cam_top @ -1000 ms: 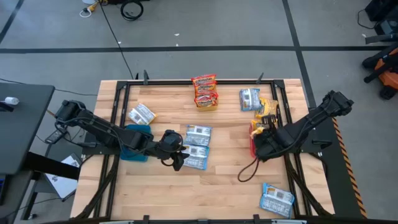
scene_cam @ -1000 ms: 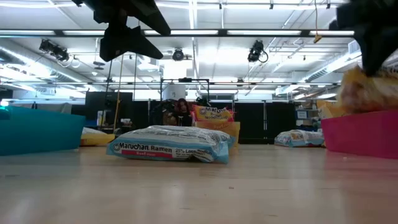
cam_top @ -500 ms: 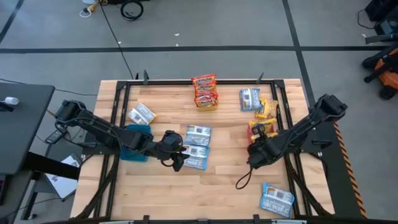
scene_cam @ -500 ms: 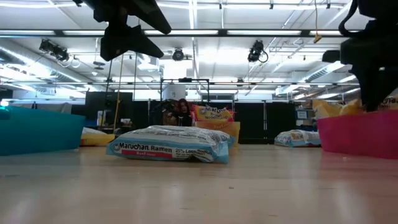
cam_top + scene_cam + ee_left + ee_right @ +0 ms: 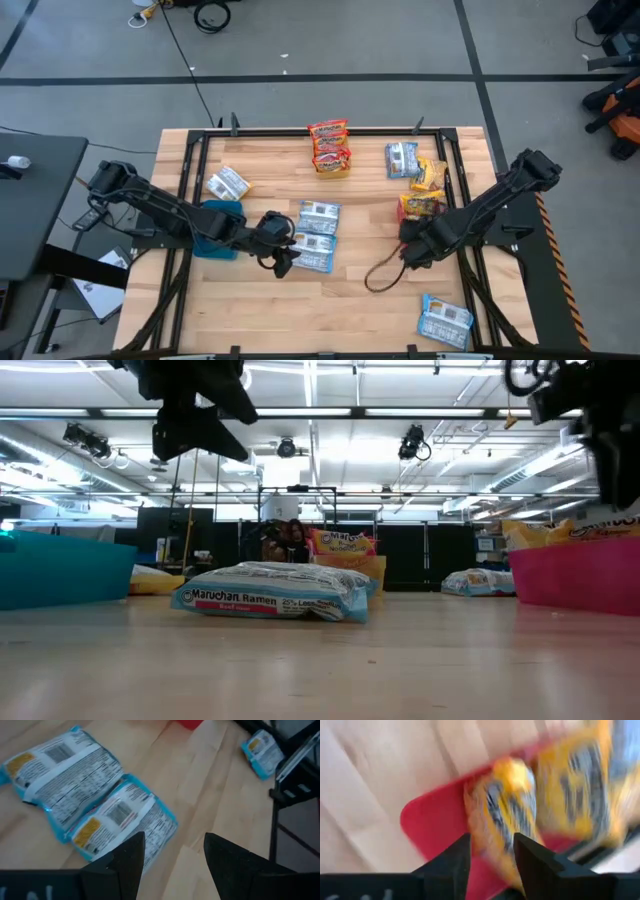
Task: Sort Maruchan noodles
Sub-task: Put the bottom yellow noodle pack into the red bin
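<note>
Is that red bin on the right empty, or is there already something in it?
Not empty. The red bin holds yellow-orange noodle packets; their tops poke above its rim in the low view, and the right wrist view shows them lying inside.

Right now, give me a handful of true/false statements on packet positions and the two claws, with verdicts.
1. The left claw hangs over the blue-and-white packets at mid-table. True.
2. The left claw is shut on a blue packet. False: its fingers stand apart with nothing between them.
3. Yellow-orange packets sit in the red bin by the right claw. True.
4. The red-and-white packets lie at the near right corner. False: they lie at the far edge, mid-table; a lone blue packet lies at the near right corner.
5. The blue bin sits on the left arm's side. True.
</note>
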You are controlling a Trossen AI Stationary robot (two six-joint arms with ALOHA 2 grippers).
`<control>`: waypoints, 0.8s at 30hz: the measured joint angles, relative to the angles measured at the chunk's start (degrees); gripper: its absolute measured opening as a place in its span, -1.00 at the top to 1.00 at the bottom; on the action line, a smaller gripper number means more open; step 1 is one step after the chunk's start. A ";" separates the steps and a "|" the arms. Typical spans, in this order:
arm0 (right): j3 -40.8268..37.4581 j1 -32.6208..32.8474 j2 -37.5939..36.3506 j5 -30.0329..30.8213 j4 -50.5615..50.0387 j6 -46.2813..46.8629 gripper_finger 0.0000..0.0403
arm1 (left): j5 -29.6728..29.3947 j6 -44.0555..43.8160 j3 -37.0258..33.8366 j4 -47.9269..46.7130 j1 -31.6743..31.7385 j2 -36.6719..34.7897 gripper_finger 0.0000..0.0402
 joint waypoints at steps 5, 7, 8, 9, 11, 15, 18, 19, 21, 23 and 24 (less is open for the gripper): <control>0.28 1.04 -3.42 -8.65 1.36 28.15 0.14 | 1.23 2.40 0.04 -2.71 1.68 -0.81 -0.03; -1.01 1.54 -3.59 -10.57 3.95 36.92 0.14 | 3.20 4.73 0.12 -2.65 3.46 -0.83 -0.03; -1.87 1.71 -3.40 -11.19 5.26 40.26 0.15 | 4.45 6.39 0.05 -3.01 4.53 -1.00 -0.03; -2.78 1.87 -3.07 -11.44 6.68 42.87 0.16 | 5.70 8.48 -0.01 -3.11 5.66 -1.37 -0.03; -5.41 1.90 -2.54 -11.94 9.71 47.95 0.18 | 7.85 12.10 0.12 -2.76 8.41 -1.74 -0.03; -10.71 -0.06 -2.17 -11.20 14.02 53.67 0.19 | 11.83 19.20 0.06 -3.86 13.03 -2.83 -0.03; -14.36 -2.84 -2.15 -10.13 14.67 54.37 0.19 | 14.28 23.55 -0.01 -5.09 15.24 -4.67 -0.03; -15.29 -3.78 -2.16 -9.37 15.02 54.34 0.19 | 14.67 24.95 0.12 -4.38 15.83 -5.08 -0.03; -16.85 -5.88 -2.33 -7.90 15.15 54.11 0.19 | 14.78 27.74 -0.02 -5.79 16.73 -6.74 -0.03; -18.05 -7.81 -2.52 -6.19 14.85 53.34 0.19 | 14.82 29.63 0.13 -5.03 17.81 -8.52 -0.03; -18.17 -8.72 -2.67 -5.42 14.53 52.66 0.18 | 14.82 30.54 0.14 -5.95 18.32 -9.77 -0.03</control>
